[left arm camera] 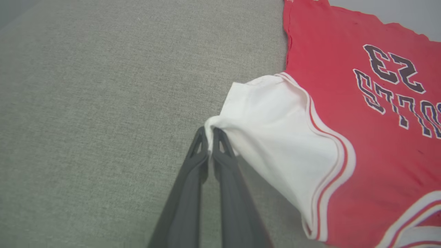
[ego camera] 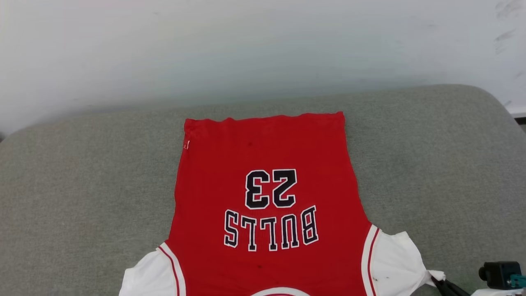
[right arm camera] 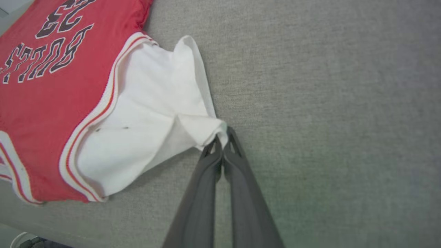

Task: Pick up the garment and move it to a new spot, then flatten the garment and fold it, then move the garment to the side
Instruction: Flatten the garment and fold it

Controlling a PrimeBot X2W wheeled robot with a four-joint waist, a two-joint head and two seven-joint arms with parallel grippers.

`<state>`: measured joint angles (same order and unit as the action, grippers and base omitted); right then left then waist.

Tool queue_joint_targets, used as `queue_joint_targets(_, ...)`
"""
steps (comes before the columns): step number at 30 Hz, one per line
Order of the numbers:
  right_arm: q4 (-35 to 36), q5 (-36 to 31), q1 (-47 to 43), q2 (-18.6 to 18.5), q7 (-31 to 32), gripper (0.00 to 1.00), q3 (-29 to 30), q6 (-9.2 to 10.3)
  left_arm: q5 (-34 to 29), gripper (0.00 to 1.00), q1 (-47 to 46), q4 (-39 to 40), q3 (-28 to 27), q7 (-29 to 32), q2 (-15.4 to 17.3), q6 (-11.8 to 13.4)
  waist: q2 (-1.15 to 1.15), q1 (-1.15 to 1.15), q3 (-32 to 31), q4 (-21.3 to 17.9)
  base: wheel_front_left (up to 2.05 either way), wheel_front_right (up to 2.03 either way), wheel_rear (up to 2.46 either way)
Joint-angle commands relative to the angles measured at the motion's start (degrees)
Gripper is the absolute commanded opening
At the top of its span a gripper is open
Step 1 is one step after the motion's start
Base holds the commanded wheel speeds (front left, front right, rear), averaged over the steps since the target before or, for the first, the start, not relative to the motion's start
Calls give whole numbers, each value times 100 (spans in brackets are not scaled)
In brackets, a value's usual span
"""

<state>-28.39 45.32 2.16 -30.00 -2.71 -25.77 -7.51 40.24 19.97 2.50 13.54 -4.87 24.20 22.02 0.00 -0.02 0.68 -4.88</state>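
— What do the two grippers hold?
— The left gripper (left arm camera: pixel 210 132) is clamped on one white sleeve tip of the garment (ego camera: pixel 263 164). The right gripper (right arm camera: pixel 222 139) pinches the other sleeve tip.
— And where is the garment?
— It lies spread on the grey cushion (ego camera: pixel 82 185), print side up.

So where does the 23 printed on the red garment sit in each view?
Head view: the 23, centre, upside down.
Left wrist view: the 23, upper right.
Right wrist view: the 23, top left, cut by the edge.
Shared landmark: the BULLS lettering next to it on the garment.
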Motion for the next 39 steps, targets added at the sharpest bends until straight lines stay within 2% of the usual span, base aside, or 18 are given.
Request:
queue_joint_targets(1,83,-76,-50,46,39,54,125,5,-62,0,14,76,-3,-20,-7,49,0,2,78,43,0,0,0)
queue_joint_targets(2,172,-171,-102,71,103,100,262,4,-102,0,13,147,25,-21,-13,77,0,2,116,67,0,0,0)
queue_joint_targets(7,788,-386,90,261,492,100,1042,3,-295,0,-224,477,142,-20,-44,230,0,2,370,178,0,0,0)
queue_joint_targets(12,1078,-456,1034,232,1112,100,1798,3,-483,0,-553,751,272,4,-62,283,0,2,826,297,0,0,0)
queue_joint_targets(19,68,-539,3127,216,2417,100,2252,3,-699,0,-1256,1068,494,-293,-337,165,0,2,1804,765,0,0,0)
queue_joint_targets(27,-870,-746,5134,91,4068,100,2122,3,-1021,0,-2129,1094,902,-570,-644,-72,0,2,2761,1445,0,0,0)
queue_joint_targets(33,-1393,-1036,6029,101,5181,100,2278,3,-1057,0,-2485,994,1001,-749,-830,-237,0,2,3150,1828,0,0,0)
queue_joint_targets(39,-1884,-1533,6357,299,5868,100,2539,3,-1056,0,-2712,761,1092,-858,-1004,-379,0,2,3324,2034,0,0,0)
